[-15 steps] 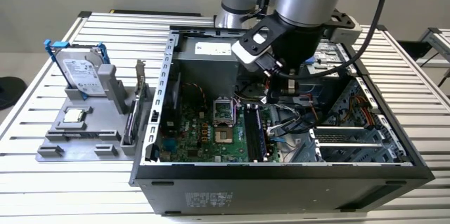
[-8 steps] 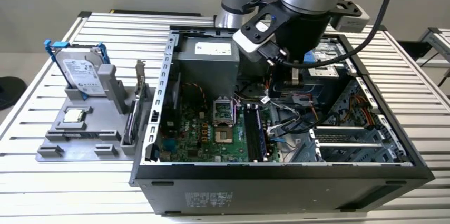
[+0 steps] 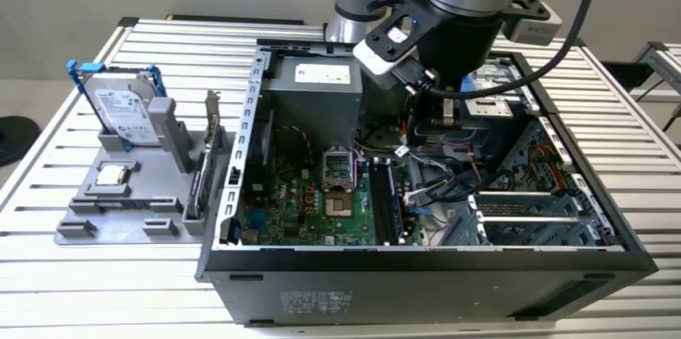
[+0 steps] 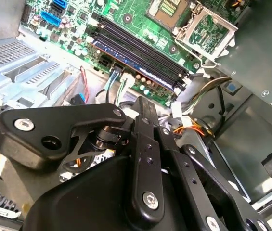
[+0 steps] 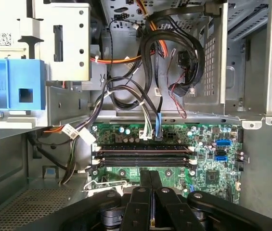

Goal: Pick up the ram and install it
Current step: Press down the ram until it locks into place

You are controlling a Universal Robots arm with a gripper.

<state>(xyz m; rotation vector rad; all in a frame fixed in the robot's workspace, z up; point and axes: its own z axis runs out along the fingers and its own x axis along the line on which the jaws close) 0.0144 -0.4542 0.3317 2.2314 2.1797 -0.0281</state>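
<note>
**benchrat:** So where's the ram (image 3: pixel 385 195) right now? Is the gripper (image 5: pixel 151 174) holding it?

**slotmonkey:** Nope. In the exterior view it looks like it's sitting in one of the long memory slots (image 5: pixel 143 156) on the motherboard (image 3: pixel 309 195), inside the open computer case (image 3: pixel 426 275). It's a long dark strip running alongside the CPU socket (image 3: pixel 336 165). The second wrist view shows a bluish edge (image 4: pixel 136 60) along the slot closest to the bundle of cables (image 4: pixel 121 86). I can't say whether it's fully clicked in.

**benchrat:** And the gripper?

**slotmonkey:** It's hanging inside the case, above the board and near the slots without touching them. In both wrist views the two black fingers (image 5: pixel 140 192) are pressed right together, and I don't see anything between them.

**benchrat:** Anything outside the case?

**slotmonkey:** There's a grey parts tray (image 3: pixel 127 219) on the slatted table (image 3: pixel 64 291), on the exterior view's left. It's got a hard drive (image 3: pixel 123 112) standing up in a blue bracket, a small square silver chip (image 3: pixel 112 177) lying flat, and an expansion card (image 3: pixel 202 179) on edge just beside the case wall.
</note>
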